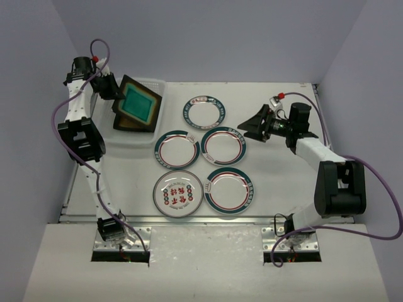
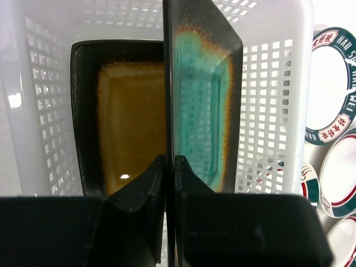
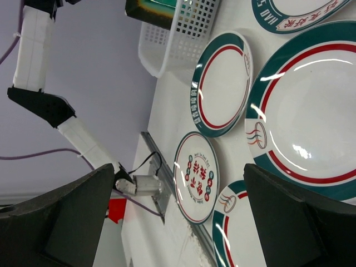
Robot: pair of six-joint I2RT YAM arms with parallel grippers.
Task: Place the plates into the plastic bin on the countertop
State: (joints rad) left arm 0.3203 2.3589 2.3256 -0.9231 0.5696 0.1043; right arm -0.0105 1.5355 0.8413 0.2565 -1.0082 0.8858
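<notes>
My left gripper (image 1: 111,89) is shut on the rim of a square dark-brown plate with a teal centre (image 1: 138,104), held tilted over the plastic bin (image 1: 153,80) at the back left. In the left wrist view the fingers (image 2: 171,162) pinch that plate (image 2: 203,94) edge-on. Below it a second square plate with an amber centre (image 2: 130,128) lies flat in the bin (image 2: 267,111). Several round white plates with teal rims lie on the countertop (image 1: 277,189), among them one (image 1: 203,111) nearest the bin. My right gripper (image 1: 249,128) hovers open and holds nothing, to the right of them.
The round plates form a cluster mid-table, with a red-lettered one (image 1: 178,193) near the front edge. In the right wrist view they show as teal-rimmed plates (image 3: 222,83) and the lettered plate (image 3: 196,177). The metal front edge (image 1: 208,219) runs along the near side.
</notes>
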